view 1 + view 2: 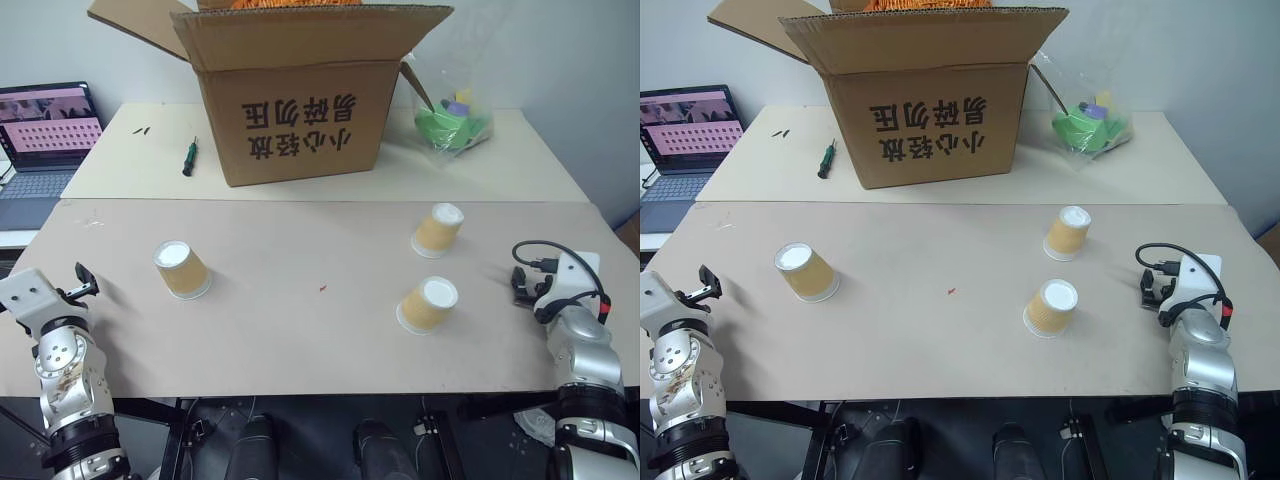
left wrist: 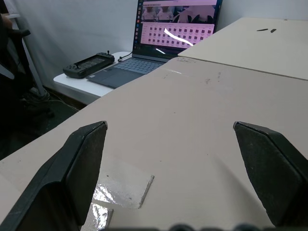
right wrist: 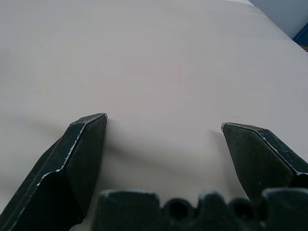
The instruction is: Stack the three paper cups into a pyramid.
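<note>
Three paper cups upside down on tan table, none stacked: left cup alone near left side, far right cup and near right cup close together, apart. Left gripper spread wide, empty, over table's left edge. Right gripper spread wide, empty, over bare table at right edge. Cardboard box behind, laptop at left.

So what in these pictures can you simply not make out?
- Contents of the cardboard box: both eye views cut off its open top; just a strip of orange shows.
- Items in the plastic bag: eye views, crumpled film hides all but green and purple shapes.
- Laptop: eye views' left edge crops it; its screen is too small to read.
- Insides of the three paper cups: all stand upside down.
</note>
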Tool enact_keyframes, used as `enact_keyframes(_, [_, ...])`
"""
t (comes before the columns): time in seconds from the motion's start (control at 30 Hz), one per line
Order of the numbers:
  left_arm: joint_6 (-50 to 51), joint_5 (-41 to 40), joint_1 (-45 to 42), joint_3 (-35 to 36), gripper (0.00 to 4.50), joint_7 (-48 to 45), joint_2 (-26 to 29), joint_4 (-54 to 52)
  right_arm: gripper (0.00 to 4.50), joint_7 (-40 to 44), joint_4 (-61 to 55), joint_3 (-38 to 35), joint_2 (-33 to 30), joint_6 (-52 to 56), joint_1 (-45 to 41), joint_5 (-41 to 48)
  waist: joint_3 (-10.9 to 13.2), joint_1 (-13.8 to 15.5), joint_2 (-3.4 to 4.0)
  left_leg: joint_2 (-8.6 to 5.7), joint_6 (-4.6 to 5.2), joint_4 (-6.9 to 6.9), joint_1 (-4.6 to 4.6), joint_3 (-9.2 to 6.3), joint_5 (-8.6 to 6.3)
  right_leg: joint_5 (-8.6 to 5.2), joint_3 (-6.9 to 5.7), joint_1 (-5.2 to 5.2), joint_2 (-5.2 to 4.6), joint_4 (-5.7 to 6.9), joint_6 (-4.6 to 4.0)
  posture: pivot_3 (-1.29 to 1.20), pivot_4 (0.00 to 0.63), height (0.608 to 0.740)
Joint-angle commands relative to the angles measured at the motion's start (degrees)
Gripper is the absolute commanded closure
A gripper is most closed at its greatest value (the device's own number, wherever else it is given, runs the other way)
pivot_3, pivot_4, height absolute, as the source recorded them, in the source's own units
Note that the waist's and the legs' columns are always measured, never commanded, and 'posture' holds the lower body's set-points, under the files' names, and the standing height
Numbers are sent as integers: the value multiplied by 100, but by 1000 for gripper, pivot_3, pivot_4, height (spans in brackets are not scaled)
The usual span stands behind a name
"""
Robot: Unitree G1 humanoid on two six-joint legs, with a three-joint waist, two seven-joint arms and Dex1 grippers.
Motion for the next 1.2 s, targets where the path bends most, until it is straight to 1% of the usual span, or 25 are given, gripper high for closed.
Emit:
enact_keyframes(0.03, [-127, -30, -123, 22, 0, -14, 79, -67, 16, -7, -103, -84, -29, -184, -75, 5, 0, 0, 0, 0, 0, 0, 0, 0, 0, 0, 0, 0, 0, 0, 0, 0, 150, 700])
enact_keyframes(0.2, [221, -834, -772, 240, 0, 4, -20, -464, 16, -2, -91, -84, -34, -176, -81, 8, 0, 38, -1, 0, 0, 5, -1, -4, 1, 2, -3, 4, 0, 2, 2, 0, 150, 700])
enact_keyframes(0.3, [442, -1200, -1090, 177, 0, -136, 35, -847, 16, 1, -59, -75, -31, -177, -98, 3, 0, 37, -1, -1, 1, 11, -1, -6, 1, 3, -5, 14, -1, -1, 5, 0, 150, 700])
enact_keyframes(0.43, [1103, -1883, -1093, -548, 0, -1307, 312, -1975, 16, -4, -59, -57, -3, -156, -107, 6, 0, 25, -1, -2, 1, 10, -1, -8, 1, 3, -6, 14, 0, -2, 5, 0, 150, 700])
enact_keyframes(0.5, [1447, -2282, -978, -757, 0, -1790, 456, -2446, 16, -3, -79, -54, 4, -143, -100, 7, 0, 17, -1, -2, 1, 10, 0, -9, 1, 3, -6, 16, 0, -2, 5, 0, 150, 700])
enact_keyframes(0.6, [2141, -2877, -255, -1344, 0, -2948, 1015, -3520, 16, 41, -85, -65, -41, -111, -107, 18, -3, -43, 4, -2, 1, 9, 6, -9, 0, 2, -4, 22, 0, -2, 5, 0, 150, 700])
enact_keyframes(0.67, [2337, -3018, 265, -1528, 0, -3511, 1355, -3947, 16, 136, -101, -63, -126, -84, -95, 22, -5, -125, 8, -2, 3, 8, 6, -9, -1, 2, -4, 22, 0, -3, 4, 0, 150, 700])
enact_keyframes(0.73, [2312, -2913, 985, -1682, 0, -4123, 1731, -4396, 16, 570, -126, -121, -429, 15, -69, 137, -5, -179, 10, -2, 4, 4, 8, -9, -1, 0, -3, 22, -1, -5, 2, 0, 150, 700])
enact_keyframes(0.8, [2176, -2719, 1491, -1833, 0, -4497, 1945, -4725, 16, 1341, -133, -42, -845, 78, 7, 232, 1, -186, 19, -3, 4, 4, 8, -9, -2, -1, -3, 21, -2, -4, 0, 0, 150, 700])
enact_keyframes(0.87, [2080, -2653, 1894, -1917, 0, -4830, 2064, -4922, 16, 2525, -194, 44, -1389, 401, 191, 529, 1, -160, 19, -8, 5, 6, 10, -8, -2, -3, -3, 22, -7, -3, 0, 0, 150, 700])
enact_keyframes(0.9, [1929, -2521, 2142, -1988, 0, -5129, 2157, -4957, 16, 3371, -200, 181, -1891, 452, 419, 562, 0, -139, 19, -8, 6, 8, 12, -9, -1, -6, -5, 25, -7, -4, -1, 0, 150, 700])
enact_keyframes(0.93, [1816, -2418, 2304, -2038, 0, -5340, 2221, -4974, 16, 3964, -190, 285, -2251, 473, 572, 572, -1, -112, 22, -8, 6, 8, 14, -9, -1, -13, -4, 30, -7, -6, 1, 0, 150, 700])
enact_keyframes(0.97, [1699, -2316, 2397, -2104, 0, -5523, 2276, -4937, 16, 4603, -183, 405, -2648, 419, 764, 576, -2, -91, 23, -16, 10, 9, 21, -9, -3, -29, -3, 41, -13, -8, -12, 0, 150, 700])
enact_keyframes(1.0, [1605, -2221, 2407, -2183, 0, -5646, 2318, -4887, 16, 5258, -282, 475, -3010, 428, 990, 656, -1, -77, 22, -23, 18, 9, 39, -9, -8, -55, -4, 60, -22, -8, -46, 0, 150, 700])
enact_keyframes(1.03, [1548, -2163, 2390, -2234, 0, -5712, 2331, -4846, 16, 5657, -346, 510, -3215, 440, 1117, 729, -1, -76, 21, -35, 25, 7, 61, -9, -13, -73, -6, 78, -37, -8, -38, 0, 150, 700])
enact_keyframes(1.07, [1509, -2077, 2299, -2328, 0, -5748, 2329, -4798, 16, 6274, -636, 501, -3463, 513, 1395, 924, -2, -90, 19, -41, 30, 6, 75, -8, -17, -93, -6, 87, -45, -7, -14, 0, 150, 700])
enact_keyframes(1.1, [1505, -2028, 2213, -2399, 0, -5757, 2311, -4759, 16, 6724, -942, 467, -3615, 602, 1625, 1110, -2, -97, 19, -41, 30, 7, 81, -7, -17, -94, -6, 93, -45, -9, -12, 0, 150, 700])
enact_keyframes(1.17, [1529, -1921, 2048, -2555, 0, -5751, 2274, -4696, 16, 7259, -1747, 428, -3752, 874, 1958, 1509, -3, -132, 19, -42, 30, 7, 93, -8, -17, -96, -6, 112, -48, -8, -8, 0, 150, 700])
enact_keyframes(1.2, [1534, -1867, 1985, -2630, 0, -5753, 2255, -4671, 16, 7307, -2169, 477, -3749, 969, 2055, 1598, -3, -172, 19, -42, 30, 8, 101, -8, -18, -97, -6, 121, -48, -9, -7, 0, 150, 700])
